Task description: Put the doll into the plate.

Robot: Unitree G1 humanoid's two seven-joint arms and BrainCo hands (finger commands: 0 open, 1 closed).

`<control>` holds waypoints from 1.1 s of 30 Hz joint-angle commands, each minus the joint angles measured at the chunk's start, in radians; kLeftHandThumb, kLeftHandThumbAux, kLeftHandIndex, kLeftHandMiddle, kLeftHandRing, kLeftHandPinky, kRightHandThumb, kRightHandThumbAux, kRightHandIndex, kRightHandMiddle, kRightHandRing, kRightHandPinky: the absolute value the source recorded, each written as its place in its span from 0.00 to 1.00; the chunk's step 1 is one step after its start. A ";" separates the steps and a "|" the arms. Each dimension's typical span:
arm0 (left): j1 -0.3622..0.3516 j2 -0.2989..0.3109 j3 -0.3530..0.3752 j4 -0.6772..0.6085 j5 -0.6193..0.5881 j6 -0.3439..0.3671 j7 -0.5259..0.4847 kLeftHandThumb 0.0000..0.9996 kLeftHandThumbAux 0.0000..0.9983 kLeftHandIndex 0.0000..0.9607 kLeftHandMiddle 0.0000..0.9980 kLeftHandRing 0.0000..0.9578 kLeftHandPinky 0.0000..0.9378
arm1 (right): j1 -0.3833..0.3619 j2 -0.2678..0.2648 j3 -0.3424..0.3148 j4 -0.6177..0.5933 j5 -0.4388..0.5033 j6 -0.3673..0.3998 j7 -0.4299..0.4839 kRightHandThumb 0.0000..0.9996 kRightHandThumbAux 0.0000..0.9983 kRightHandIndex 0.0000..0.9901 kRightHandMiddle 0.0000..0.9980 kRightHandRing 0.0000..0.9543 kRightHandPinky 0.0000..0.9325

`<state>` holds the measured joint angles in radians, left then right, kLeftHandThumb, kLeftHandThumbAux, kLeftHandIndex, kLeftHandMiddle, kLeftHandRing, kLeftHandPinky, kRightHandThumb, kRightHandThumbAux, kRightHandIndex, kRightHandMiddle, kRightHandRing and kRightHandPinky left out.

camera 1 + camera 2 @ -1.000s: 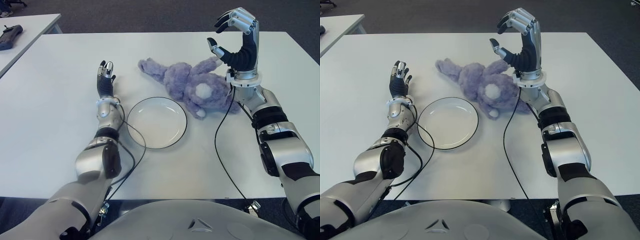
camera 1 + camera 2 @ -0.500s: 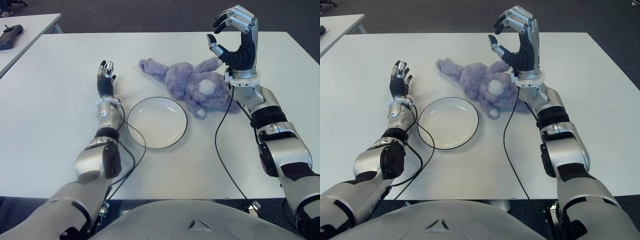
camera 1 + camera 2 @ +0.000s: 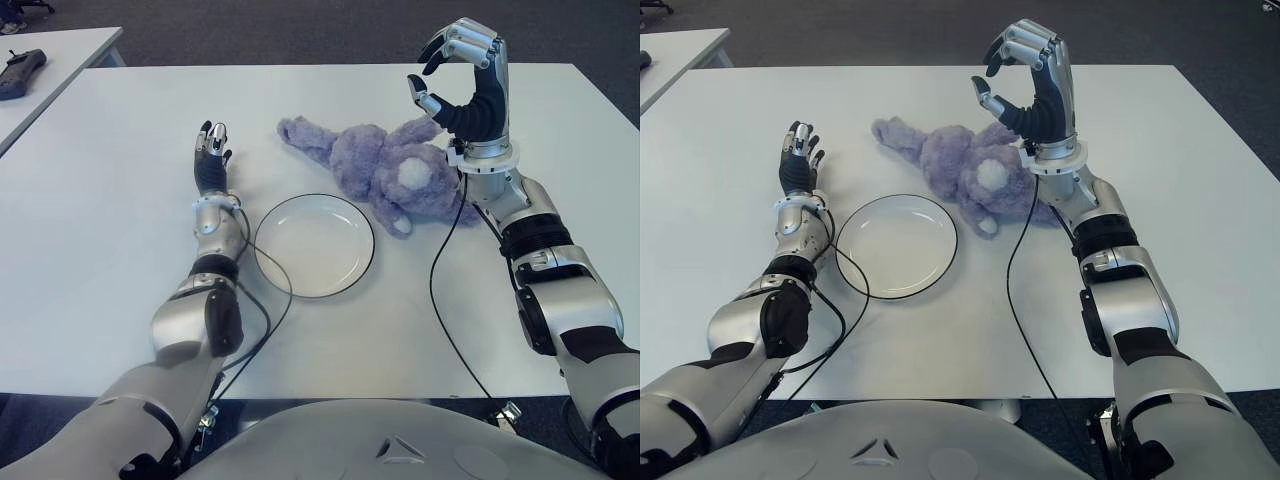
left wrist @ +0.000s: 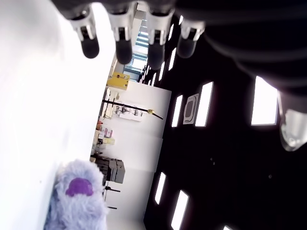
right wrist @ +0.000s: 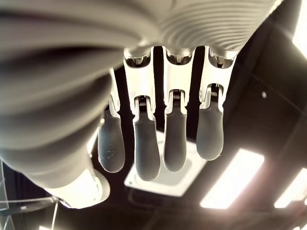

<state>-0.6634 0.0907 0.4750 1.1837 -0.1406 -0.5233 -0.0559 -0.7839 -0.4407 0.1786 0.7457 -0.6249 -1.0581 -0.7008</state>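
A fluffy purple doll (image 3: 385, 172) lies on the white table (image 3: 120, 250), just behind and to the right of a round white plate (image 3: 314, 245) with a dark rim. My right hand (image 3: 460, 75) is raised above the doll's right end, upright, fingers half curled around nothing. The right wrist view shows those fingers (image 5: 146, 148) bent with only ceiling behind them. My left hand (image 3: 209, 150) shows left of the plate, fingers straight and holding nothing. The doll (image 4: 76, 199) shows small in the left wrist view.
A second white table (image 3: 40, 70) stands at the far left with a dark device (image 3: 20, 72) on it. A black cable (image 3: 440, 300) runs from my right wrist across the table to its front edge. Another cable (image 3: 265, 300) loops beside my left forearm.
My right hand has drifted slightly left and toward the doll, with its fingers curling a little more. The doll has shifted slightly; the plate and the left hand have not moved.
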 commanded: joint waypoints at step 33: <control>0.228 -0.082 0.016 0.146 -0.025 0.073 0.011 0.00 0.41 0.04 0.12 0.08 0.02 | 0.268 -0.158 0.070 -0.438 0.265 0.490 1.035 0.12 0.40 0.00 0.00 0.00 0.01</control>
<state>-0.6669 0.0875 0.4751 1.1836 -0.1404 -0.5231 -0.0559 -0.5796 -0.5785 0.2400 0.3764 -0.3172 -0.6472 0.2891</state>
